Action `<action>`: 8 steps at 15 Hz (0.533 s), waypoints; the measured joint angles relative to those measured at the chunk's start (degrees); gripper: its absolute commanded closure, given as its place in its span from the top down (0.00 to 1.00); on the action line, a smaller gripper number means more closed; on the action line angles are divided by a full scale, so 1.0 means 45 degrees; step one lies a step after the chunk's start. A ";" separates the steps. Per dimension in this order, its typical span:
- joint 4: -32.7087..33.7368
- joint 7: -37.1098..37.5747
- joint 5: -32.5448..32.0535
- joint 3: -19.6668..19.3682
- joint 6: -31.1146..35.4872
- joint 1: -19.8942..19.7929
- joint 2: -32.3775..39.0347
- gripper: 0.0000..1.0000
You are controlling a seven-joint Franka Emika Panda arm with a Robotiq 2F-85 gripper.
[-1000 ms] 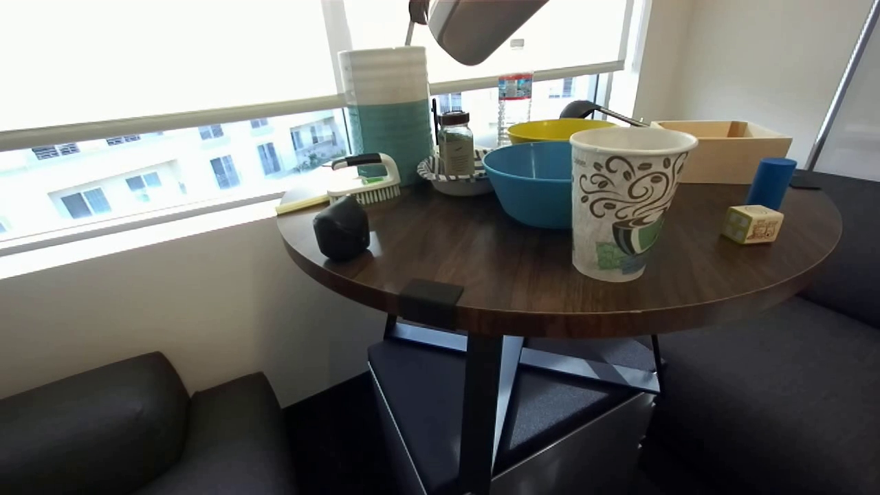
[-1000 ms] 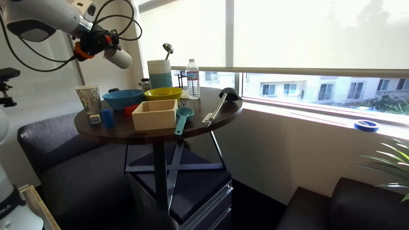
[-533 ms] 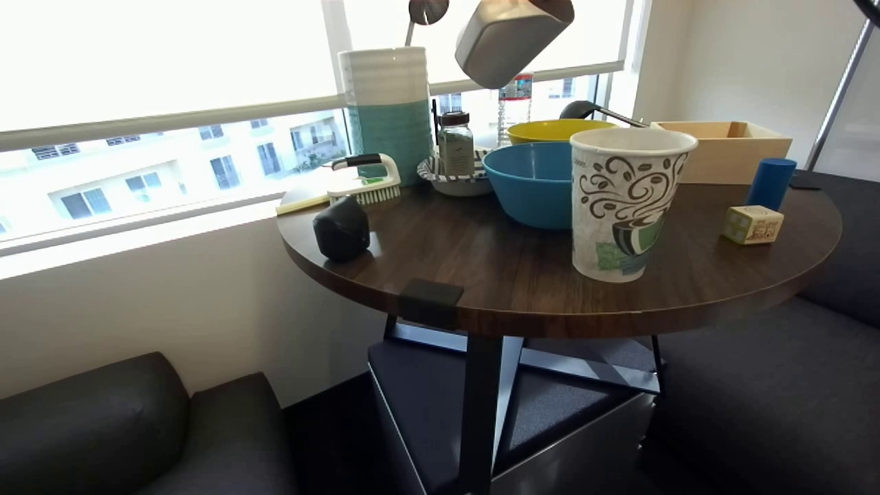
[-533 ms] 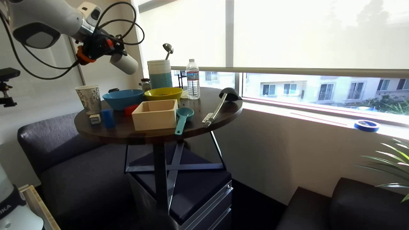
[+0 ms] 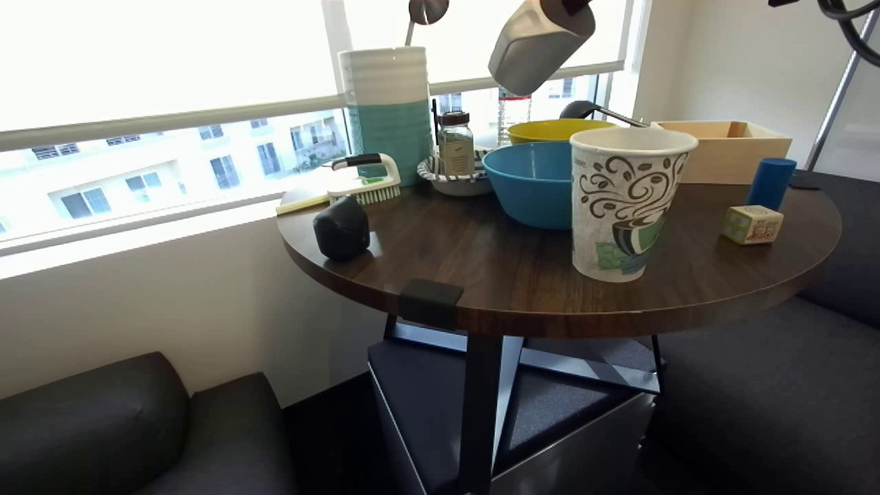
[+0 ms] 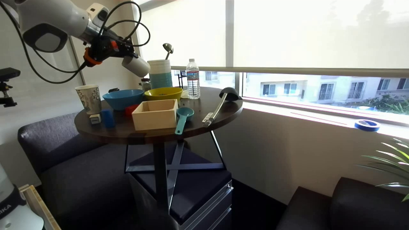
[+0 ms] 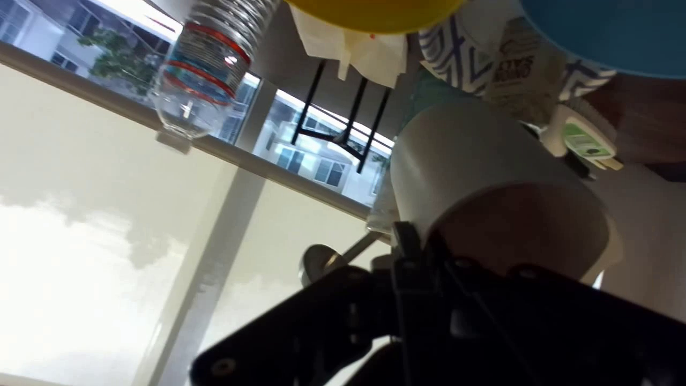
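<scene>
My gripper (image 7: 420, 244) is shut on the wall of a plain white cup (image 7: 466, 155) at its rim; one finger seems to lie inside the mouth, dark against the shadowed interior. In both exterior views the cup (image 6: 136, 66) hangs tilted in the air above the table, closed end sloping downward. Below it are a blue bowl (image 5: 529, 185) and a yellow bowl (image 6: 163, 93). Near the cup in the picture stands a white-and-teal crock (image 6: 159, 75) with a metal ladle (image 6: 168, 48). A jar (image 5: 456, 144) sits in a patterned bowl beside the crock.
On the round table (image 5: 447, 254) stand a patterned paper cup (image 5: 625, 206), a water bottle (image 6: 193, 80), a wooden box (image 6: 155, 118), a blue cylinder (image 5: 771, 183), a letter block (image 5: 753, 225), a brush (image 5: 364, 180) and a black object (image 5: 342, 229). A teal scoop (image 6: 182, 120) lies by the box.
The white cup and my gripper have moved right and lower in both exterior views. The grip is unchanged, and the things on the table have stayed put.
</scene>
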 measured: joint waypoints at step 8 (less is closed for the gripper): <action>0.0125 0.3252 -0.1318 0.3250 -0.3159 -0.7194 -0.1756 0.05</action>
